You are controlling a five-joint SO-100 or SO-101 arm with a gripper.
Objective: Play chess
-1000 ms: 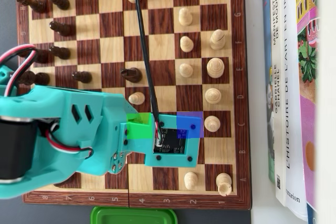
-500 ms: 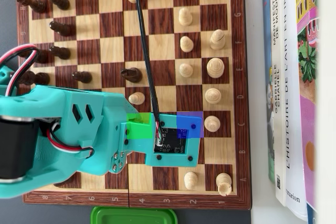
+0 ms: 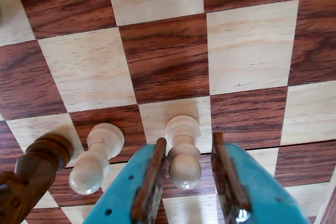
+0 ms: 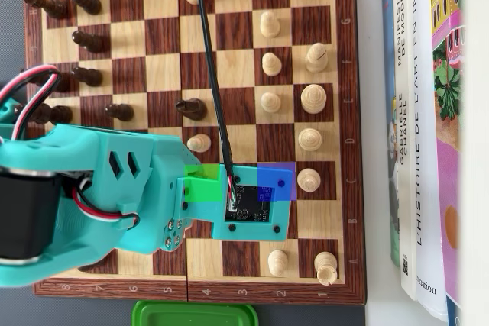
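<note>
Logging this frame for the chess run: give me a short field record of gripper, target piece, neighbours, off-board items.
gripper: gripper open, jaws either side of a piece
target: light pawn, upright between the fingers, no contact visible
neighbours: second light pawn and dark piece to its left in the wrist view
board: wooden chessboard
off-board: books, green lid

My teal gripper straddles a cream pawn on the brown-and-tan checkered board.
</note>
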